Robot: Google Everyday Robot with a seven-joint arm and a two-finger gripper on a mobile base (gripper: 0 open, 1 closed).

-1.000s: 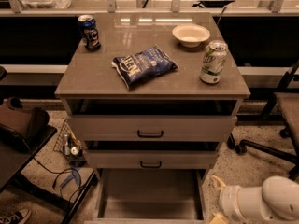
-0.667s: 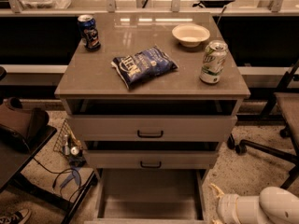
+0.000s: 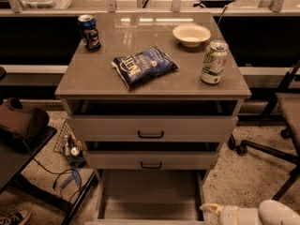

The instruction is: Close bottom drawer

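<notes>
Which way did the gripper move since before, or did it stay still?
Yes. The gripper dropped lower in the picture and slightly left, judged against the bottom drawer beside it.

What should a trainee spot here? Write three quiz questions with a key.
1. True or false: the wide, shallow grey-beige bottom drawer is pulled open.
2. What lies near the middle of the grey cabinet top? A folded towel, B blue crinkled snack bag, C glass bottle.
3. Fill in: the robot's white gripper sits low, near the open drawer's ____ front corner.
Key: 1 true; 2 B; 3 right.
</notes>
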